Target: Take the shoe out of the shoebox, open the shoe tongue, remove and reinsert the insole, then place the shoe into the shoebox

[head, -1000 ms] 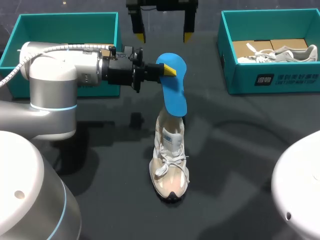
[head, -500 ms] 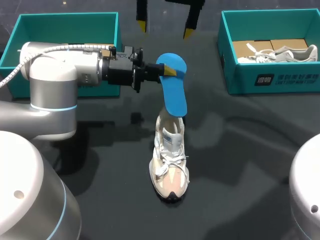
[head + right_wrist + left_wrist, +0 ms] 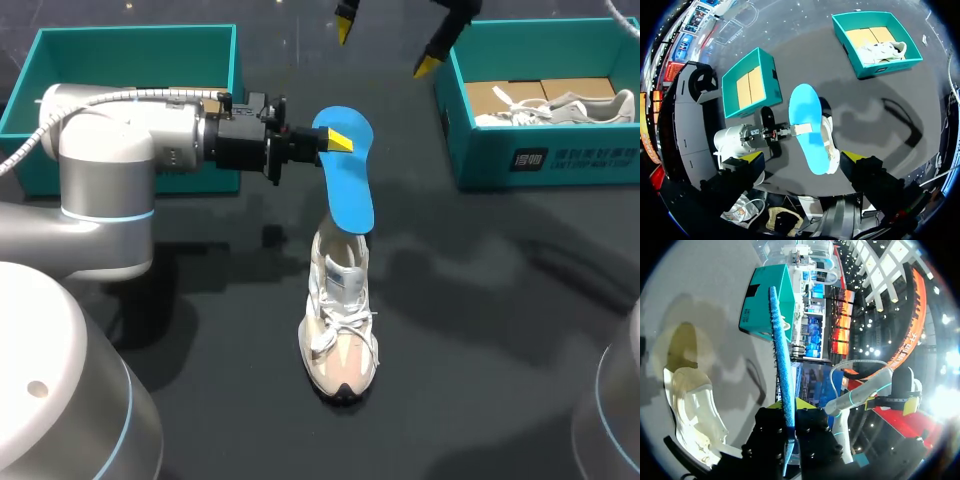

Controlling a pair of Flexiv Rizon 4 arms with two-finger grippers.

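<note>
A white and beige sneaker stands on the dark table, toe toward the front edge. My left gripper is shut on the upper end of a blue insole, which hangs with its lower end at the shoe's heel opening. In the left wrist view the insole runs edge-on out from between the fingers, with the sneaker beside it. My right gripper hovers open high over the far side of the table, holding nothing. From there the insole and sneaker lie far below.
A teal shoebox sits at the back left behind my left arm. A second teal shoebox at the back right holds another white sneaker. Both boxes show in the right wrist view.
My right gripper has drawn away toward the far right and turned, its fingers still wide apart. The left arm, insole and shoe have stayed put.
</note>
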